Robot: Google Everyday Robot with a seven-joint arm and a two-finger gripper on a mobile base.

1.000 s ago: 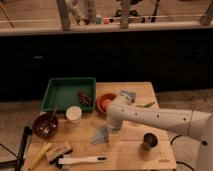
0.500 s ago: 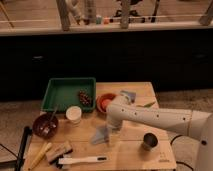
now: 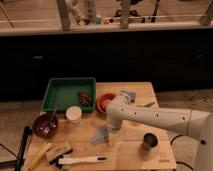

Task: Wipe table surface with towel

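Brush noted at front of table; metal cup to the right. Towel lies crumpled mid-table, gripper set down on its right end; whether clamped cannot be told. Green tray behind.

I see white arm, smooth thick rounded links, bulbous joint; end effector low over counter centre.

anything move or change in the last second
Nothing visibly changed. The gripper is down at the towel near the middle of the table, just as in both earlier pictures. The green tray, white cup and metal cup lie where they were.
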